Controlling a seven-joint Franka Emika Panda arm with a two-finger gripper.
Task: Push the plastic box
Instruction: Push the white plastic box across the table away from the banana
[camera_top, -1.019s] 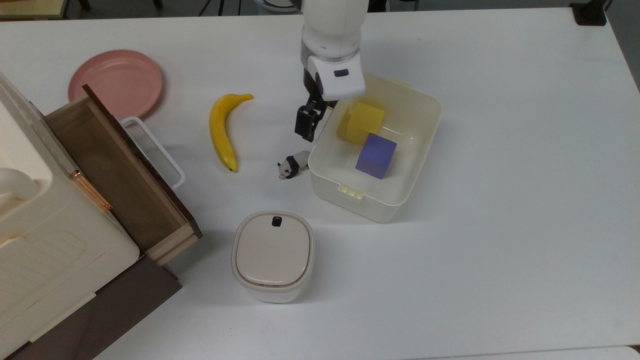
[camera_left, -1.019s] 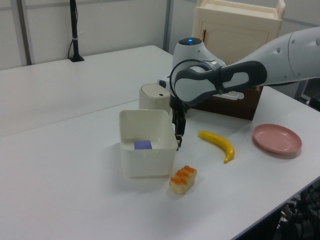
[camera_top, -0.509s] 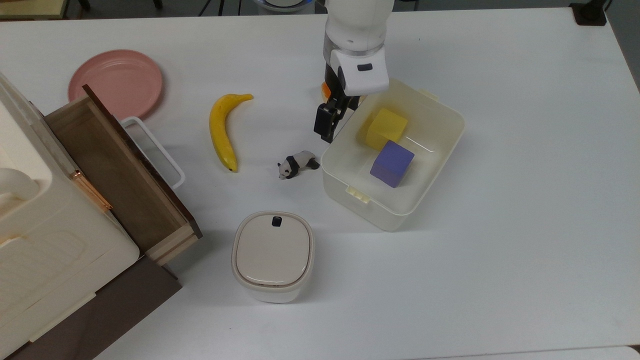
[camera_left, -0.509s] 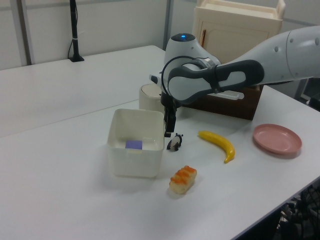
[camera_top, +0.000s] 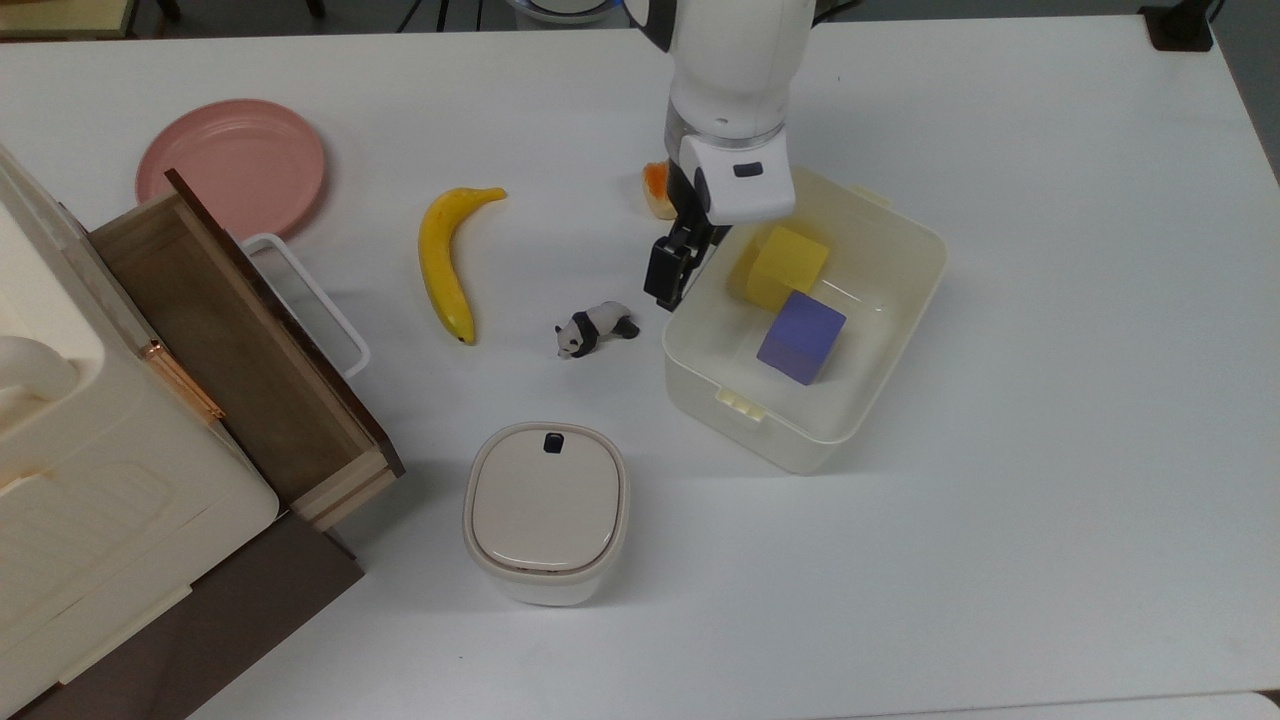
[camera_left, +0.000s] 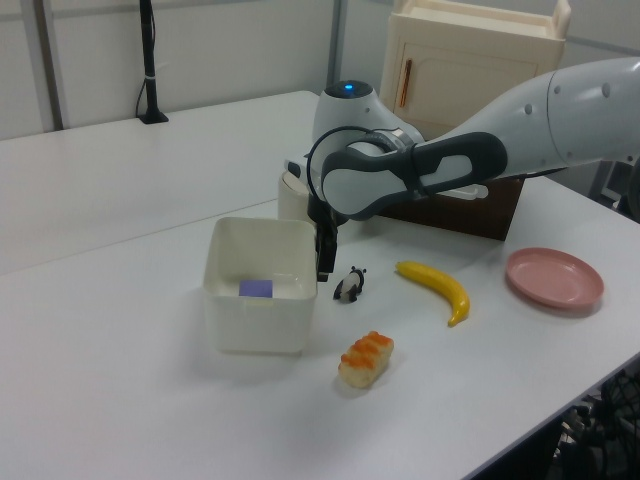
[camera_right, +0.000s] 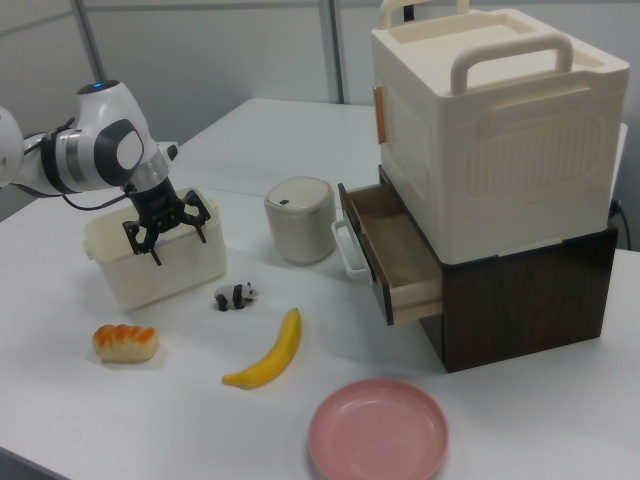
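The plastic box is a lidless translucent cream tub lying at an angle in the middle of the table. It holds a yellow block and a purple block. My gripper is open and points down, pressed against the outside of the long wall on the top view's left. In the left view the gripper stands at the right wall of the box. In the right view the gripper hangs in front of the box.
A panda figurine lies just beside the gripper on the top view's left, with a banana beyond it. A sushi piece sits behind the arm. There is also a pink plate, a lidded white container and a cabinet with an open drawer.
The gripper has moved toward the top view's right, and the box has slid that way and turned slightly. The panda stays where it was, now apart from the box.
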